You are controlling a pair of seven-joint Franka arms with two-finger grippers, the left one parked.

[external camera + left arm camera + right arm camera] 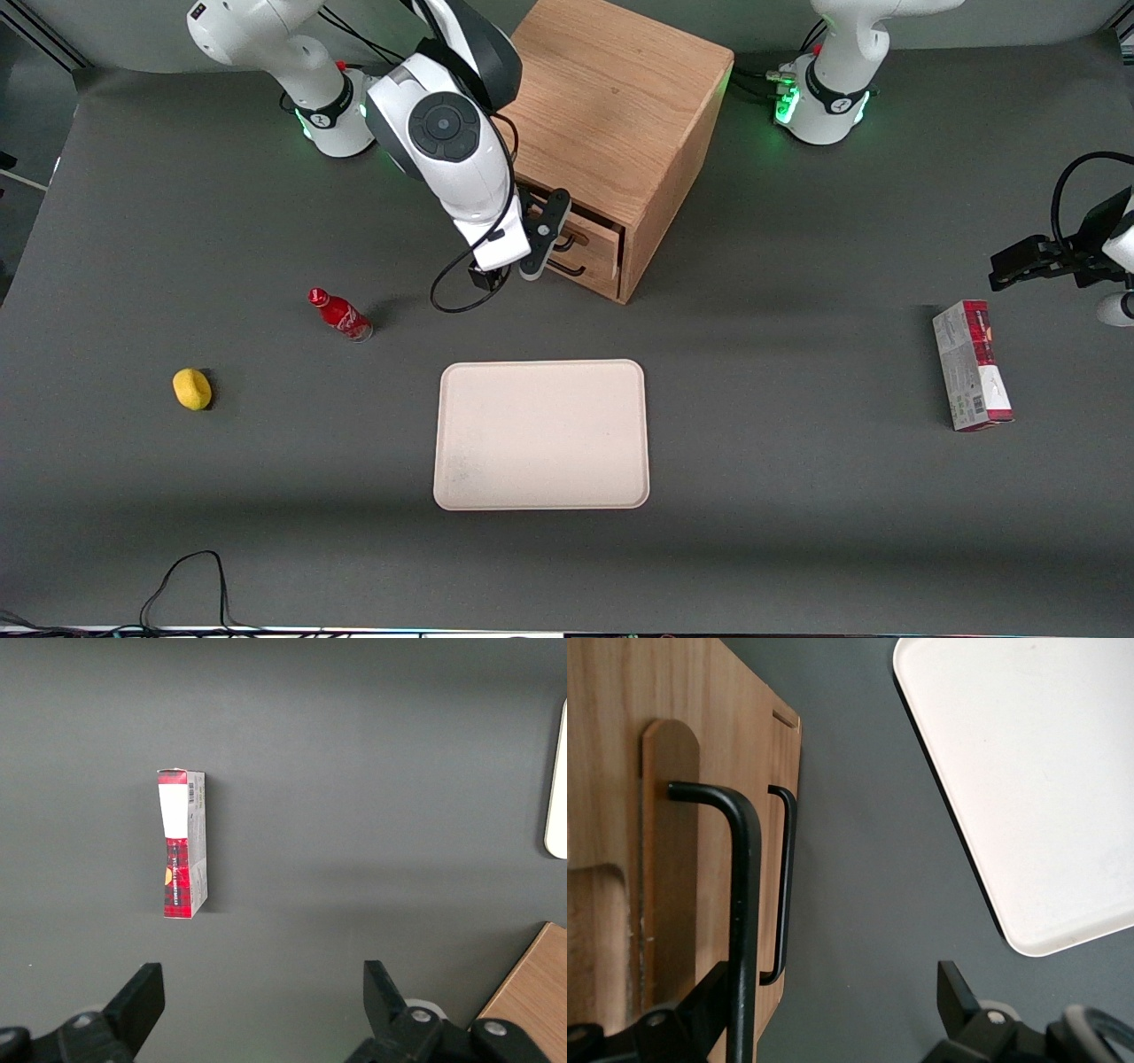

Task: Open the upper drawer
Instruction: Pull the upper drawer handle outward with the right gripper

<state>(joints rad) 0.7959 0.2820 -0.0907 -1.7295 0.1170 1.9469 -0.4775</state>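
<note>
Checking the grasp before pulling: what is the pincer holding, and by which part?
Nothing yet. The open pincer straddles the upper drawer's black handle, not clamped.

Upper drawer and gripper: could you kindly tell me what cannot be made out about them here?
- Upper drawer contents: hidden in every view by its own front.
- Its handle: in the front view mostly covered by the open gripper; in the right wrist view one end is cut off by the picture's edge.
- Whether a finger touches the handle: unsettled, since they merely overlap in the wrist view.
</note>
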